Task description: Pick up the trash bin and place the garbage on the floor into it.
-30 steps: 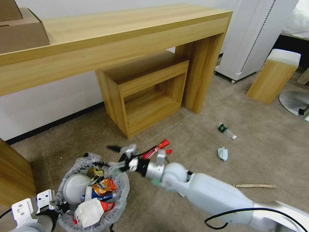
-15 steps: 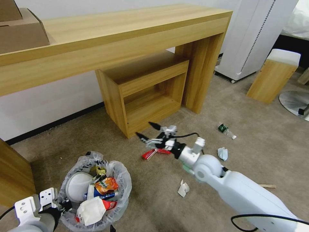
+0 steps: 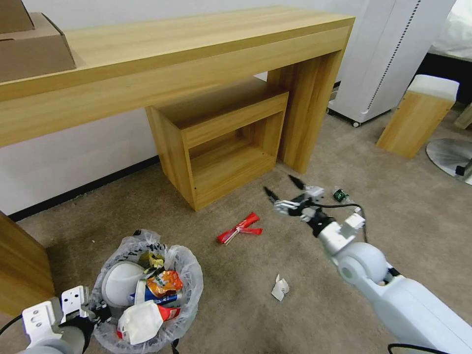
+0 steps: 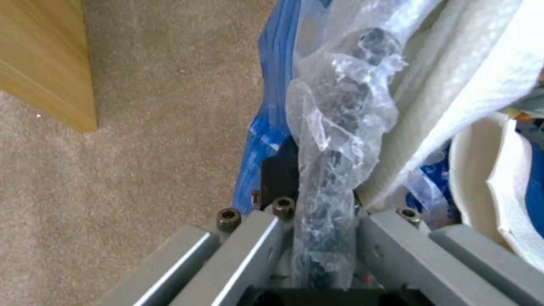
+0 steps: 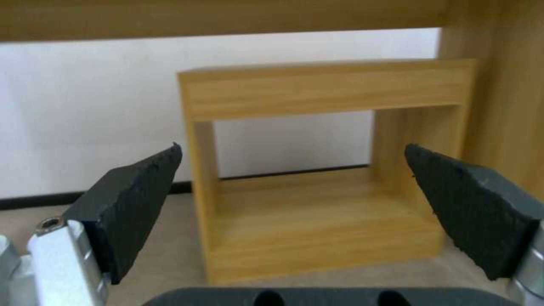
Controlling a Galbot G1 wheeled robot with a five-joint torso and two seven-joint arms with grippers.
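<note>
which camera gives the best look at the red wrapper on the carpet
The head view: the red wrapper lies whole on the floor, between trash bin and right gripper. The wrist views face elsewhere.

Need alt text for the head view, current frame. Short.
The right gripper, open and empty, hovers over beige carpet near a green-label bottle. A red wrapper and crumpled white paper lie on the floor. The left gripper holds the litter-filled, bag-lined trash bin by its rim, before a wooden desk.

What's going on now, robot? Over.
Left gripper shut on bin rim. Right gripper open, empty, above floor. Red wrapper, paper still down.
</note>
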